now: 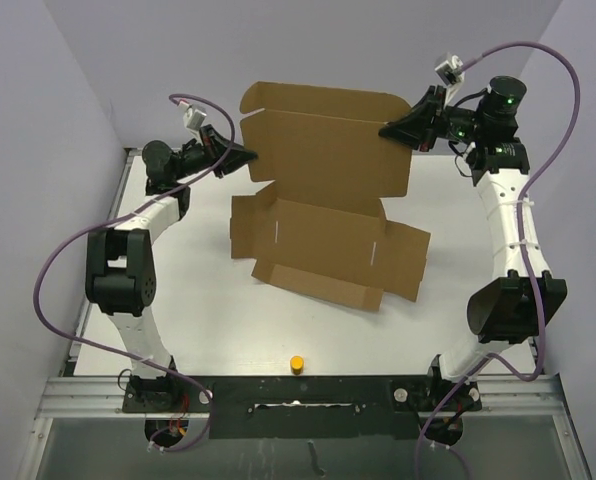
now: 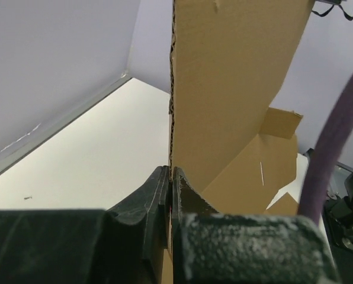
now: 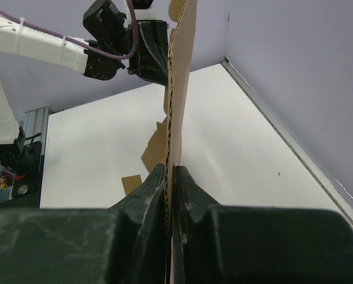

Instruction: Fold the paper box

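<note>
Box (image 1: 323,170) with panel upright at upper centre; left gripper (image 1: 248,156) and right gripper (image 1: 388,131) each pinch one side edge

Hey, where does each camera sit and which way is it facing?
Top: above and behind the bases, looking down on the table; left arm and right arm show, left gripper and right gripper pinching the box.
Left wrist: on that wrist, facing along its shut gripper at the box's edge; its fingers show.
Right wrist: likewise, own fingers showing, facing the left gripper across the box.
Shared: both wrist views see the box edge-on.
</note>
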{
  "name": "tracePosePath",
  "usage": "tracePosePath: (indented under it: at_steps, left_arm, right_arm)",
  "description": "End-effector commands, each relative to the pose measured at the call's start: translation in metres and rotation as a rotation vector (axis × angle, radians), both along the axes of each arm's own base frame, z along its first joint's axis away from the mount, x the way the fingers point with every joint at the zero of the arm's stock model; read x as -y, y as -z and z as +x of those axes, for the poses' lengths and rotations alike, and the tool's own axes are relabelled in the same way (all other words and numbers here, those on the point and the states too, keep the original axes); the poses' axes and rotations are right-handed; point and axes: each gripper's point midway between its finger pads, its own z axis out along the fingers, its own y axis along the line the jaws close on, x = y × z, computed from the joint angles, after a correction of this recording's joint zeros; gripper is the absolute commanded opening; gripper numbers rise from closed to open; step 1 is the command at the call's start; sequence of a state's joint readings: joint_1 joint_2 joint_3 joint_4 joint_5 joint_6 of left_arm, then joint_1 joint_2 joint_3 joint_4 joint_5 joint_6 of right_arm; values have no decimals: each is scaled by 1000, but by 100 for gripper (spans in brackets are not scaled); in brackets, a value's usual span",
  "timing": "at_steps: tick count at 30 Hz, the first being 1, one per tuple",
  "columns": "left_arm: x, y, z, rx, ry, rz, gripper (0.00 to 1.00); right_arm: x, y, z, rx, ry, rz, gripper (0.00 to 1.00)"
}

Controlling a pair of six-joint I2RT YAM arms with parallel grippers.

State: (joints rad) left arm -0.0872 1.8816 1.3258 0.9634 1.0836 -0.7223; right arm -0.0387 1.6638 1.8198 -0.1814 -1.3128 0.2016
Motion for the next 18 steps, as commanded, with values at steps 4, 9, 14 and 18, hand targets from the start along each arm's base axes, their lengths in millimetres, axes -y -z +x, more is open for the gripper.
tracePosePath:
  at_steps: [4,9,14,18]
  left_arm:
    - [2,-43,-11,207,73,-31,0]
    - [2,-51,-9,256,50,-30,0]
    - [2,-50,-8,266,46,-32,0]
    - [2,-51,-7,276,40,-30,0]
  right_arm:
    - [3,0,-11,84,11,-80,12]
    - [7,23,-8,58,30,-136,26]
    - [6,38,-3,37,34,-165,29]
    - [3,45,-3,24,22,-178,28]
